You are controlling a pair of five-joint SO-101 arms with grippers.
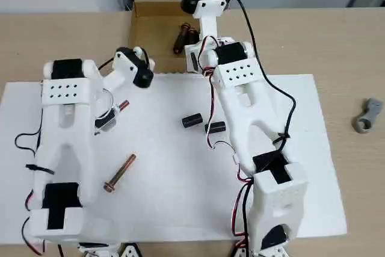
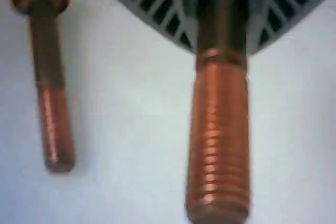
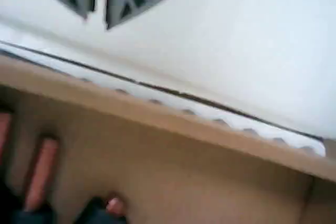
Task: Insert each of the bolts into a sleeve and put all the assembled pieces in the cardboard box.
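Copper bolt (image 2: 219,145), threads foremost, is clamped by its shank in the closed left tool (image 2: 220,35), over the white board (image 1: 168,167). Stiff, weighty, slick metal; I judge mid-shank the surest hold, also for the loose bolt (image 1: 120,173).

Ribbed grey left jaws clamp the held bolt (image 2: 218,145) on its plain shank; the copper threaded end projects free. Second bolt (image 2: 47,77) lies on the white sheet (image 2: 131,129) beside the held bolt, apart, roughly parallel, threads pointing the same way.
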